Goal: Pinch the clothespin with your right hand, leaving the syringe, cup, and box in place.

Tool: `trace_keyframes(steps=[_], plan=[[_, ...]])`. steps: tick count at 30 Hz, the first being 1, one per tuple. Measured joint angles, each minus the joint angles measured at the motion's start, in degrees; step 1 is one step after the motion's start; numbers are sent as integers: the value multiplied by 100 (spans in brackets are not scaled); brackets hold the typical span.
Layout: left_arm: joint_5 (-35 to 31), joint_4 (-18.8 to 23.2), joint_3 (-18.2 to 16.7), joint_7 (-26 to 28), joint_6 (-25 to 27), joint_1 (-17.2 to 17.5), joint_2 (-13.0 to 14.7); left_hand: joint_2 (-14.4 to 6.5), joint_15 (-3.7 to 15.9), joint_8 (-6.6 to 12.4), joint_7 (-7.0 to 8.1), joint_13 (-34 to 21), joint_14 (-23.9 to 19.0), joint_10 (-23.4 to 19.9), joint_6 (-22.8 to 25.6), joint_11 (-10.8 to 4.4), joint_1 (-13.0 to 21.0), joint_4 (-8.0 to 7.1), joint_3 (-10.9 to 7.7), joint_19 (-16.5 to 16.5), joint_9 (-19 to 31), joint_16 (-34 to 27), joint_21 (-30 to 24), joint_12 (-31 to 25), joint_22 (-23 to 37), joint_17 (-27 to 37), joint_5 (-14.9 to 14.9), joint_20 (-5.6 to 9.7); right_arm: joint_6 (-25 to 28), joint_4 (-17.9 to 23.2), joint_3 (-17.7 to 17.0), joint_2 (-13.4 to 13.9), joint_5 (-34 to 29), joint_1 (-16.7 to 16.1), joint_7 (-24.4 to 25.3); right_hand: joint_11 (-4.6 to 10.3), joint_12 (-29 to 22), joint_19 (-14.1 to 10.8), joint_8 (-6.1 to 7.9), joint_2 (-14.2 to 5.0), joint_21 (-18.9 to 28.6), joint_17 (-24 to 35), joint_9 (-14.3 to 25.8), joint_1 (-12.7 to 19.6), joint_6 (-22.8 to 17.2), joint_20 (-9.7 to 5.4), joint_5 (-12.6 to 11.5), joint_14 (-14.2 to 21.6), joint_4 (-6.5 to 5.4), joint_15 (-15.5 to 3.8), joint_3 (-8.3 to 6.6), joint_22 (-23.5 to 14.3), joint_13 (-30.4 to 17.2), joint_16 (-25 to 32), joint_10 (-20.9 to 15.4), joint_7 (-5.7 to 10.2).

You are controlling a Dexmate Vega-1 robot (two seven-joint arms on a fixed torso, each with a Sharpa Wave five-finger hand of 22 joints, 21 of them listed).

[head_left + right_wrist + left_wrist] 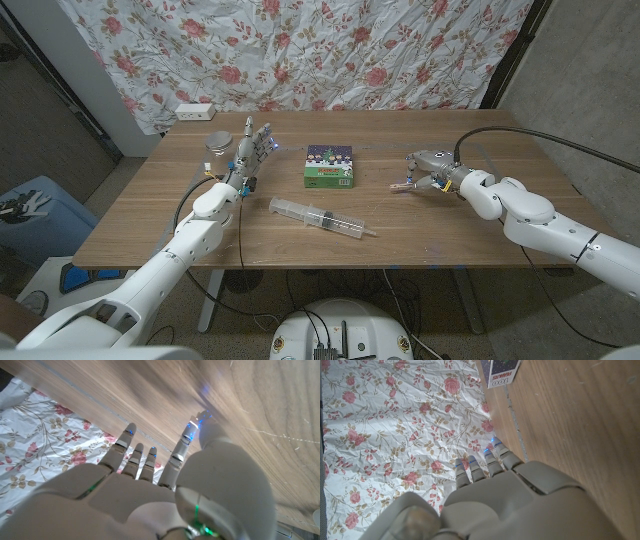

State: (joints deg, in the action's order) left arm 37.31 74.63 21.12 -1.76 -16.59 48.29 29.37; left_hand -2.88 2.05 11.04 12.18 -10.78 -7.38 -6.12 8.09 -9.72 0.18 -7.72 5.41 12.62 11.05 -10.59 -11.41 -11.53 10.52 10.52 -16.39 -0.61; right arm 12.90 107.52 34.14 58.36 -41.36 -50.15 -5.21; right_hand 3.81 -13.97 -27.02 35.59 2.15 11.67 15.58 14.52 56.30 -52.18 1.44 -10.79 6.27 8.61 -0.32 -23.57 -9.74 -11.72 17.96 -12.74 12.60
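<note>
Head view: my right hand [428, 168] covers the clothespin [403, 185] at its fingertips; whether it's grasped I can't tell. My left hand [254, 146] stands released beside the cup [218, 147]. Box [330, 167] and syringe [318, 217] lie between on the wooden table [460, 230], floral cloth [300, 50] behind.

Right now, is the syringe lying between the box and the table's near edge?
Yes. In the head view the syringe lies on the table nearer the front edge than the green box, untouched by either hand.
</note>
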Motion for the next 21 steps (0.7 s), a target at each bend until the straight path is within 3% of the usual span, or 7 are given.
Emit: trace_keyframes(steps=[12,21], plan=[[0,0,0,-1,0,-1,-1,0,0,0,0,0,0,0,0,0,0,0,0,0,0,0,0,0,0,0,0,0,218,170,-205,1,231,-240,337,-3,0,-32,19,1,3,0,-3,1,-21,-32,0,20,0,-20,0,0,-1,16,-59,22],[0,-2,0,-1,0,-1,-1,0,0,0,0,0,0,0,0,0,0,0,0,0,0,0,0,0,0,0,0,0,251,195,-415,-71,736,-426,634,-3,0,-31,24,2,3,-1,-4,2,-21,-32,22,52,-19,12,19,0,-1,16,-58,21]])
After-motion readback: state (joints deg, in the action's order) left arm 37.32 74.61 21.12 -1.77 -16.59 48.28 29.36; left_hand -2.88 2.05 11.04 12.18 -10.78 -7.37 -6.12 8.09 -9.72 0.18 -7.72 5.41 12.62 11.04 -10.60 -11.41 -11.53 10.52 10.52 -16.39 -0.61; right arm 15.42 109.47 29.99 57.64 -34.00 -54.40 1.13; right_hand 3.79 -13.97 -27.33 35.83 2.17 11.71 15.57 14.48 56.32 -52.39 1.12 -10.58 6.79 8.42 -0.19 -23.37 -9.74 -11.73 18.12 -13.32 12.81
